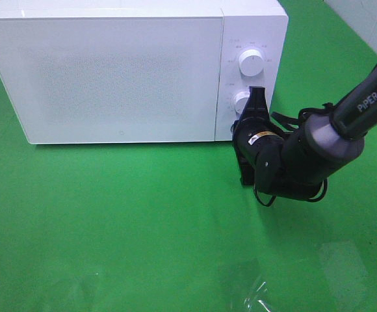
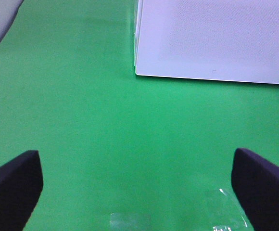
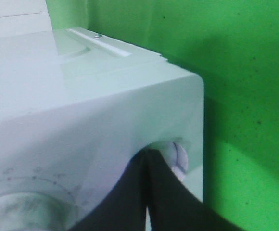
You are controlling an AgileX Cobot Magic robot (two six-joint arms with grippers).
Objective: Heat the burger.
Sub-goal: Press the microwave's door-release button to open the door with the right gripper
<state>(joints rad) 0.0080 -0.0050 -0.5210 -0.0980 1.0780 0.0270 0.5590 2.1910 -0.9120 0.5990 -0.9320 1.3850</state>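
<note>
The burger is out of view in every frame. A white microwave (image 1: 123,78) stands at the back of the green cloth with its door closed. My right gripper (image 1: 258,92) is shut, its tips against the lower knob (image 1: 242,102) on the control panel. In the right wrist view the two dark fingers (image 3: 130,197) meet in a point beside that knob (image 3: 179,156). My left gripper (image 2: 134,154) is open over bare green cloth, nothing between its fingers (image 2: 14,185), with the microwave's front (image 2: 216,38) ahead of it.
An upper knob (image 1: 251,62) sits above the lower one. The right arm (image 1: 344,123) reaches in from the right edge. Shiny clear patches (image 1: 260,292) lie on the cloth near the front. A pale wall strip (image 1: 370,19) shows at the back right.
</note>
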